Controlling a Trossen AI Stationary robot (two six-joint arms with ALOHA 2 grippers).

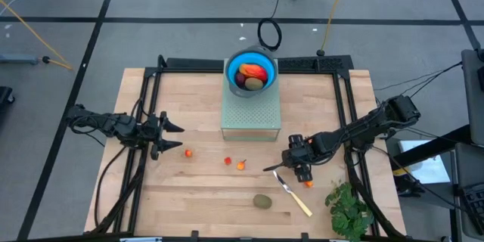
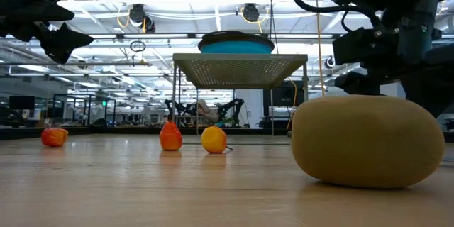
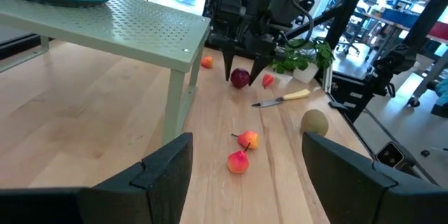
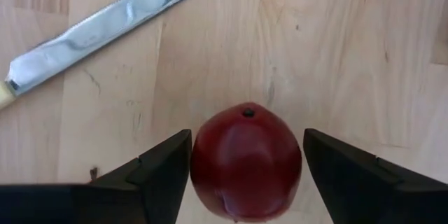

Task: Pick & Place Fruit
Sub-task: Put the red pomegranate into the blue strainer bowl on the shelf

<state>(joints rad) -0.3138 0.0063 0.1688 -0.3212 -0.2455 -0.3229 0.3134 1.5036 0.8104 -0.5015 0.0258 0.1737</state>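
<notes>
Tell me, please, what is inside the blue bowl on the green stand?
The blue bowl holds a red-orange oval, a brown-green piece and a dark red one. Anything beneath them is hidden.

The table (image 1: 197,189) is seen to be of pale, matt wood planks. The knife (image 4: 98,24) blade is bright, smooth metal. The dark red ball (image 4: 245,161) is glossy. The stand (image 3: 105,24) top is perforated, matt green.

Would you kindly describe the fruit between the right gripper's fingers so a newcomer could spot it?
Start at the green perforated stand mid-table, then look toward the right arm. The right gripper points down there, its open fingers either side of a dark red ball. It is rounder and darker than the orange-red bits nearby, and lies beside the knife.
</notes>
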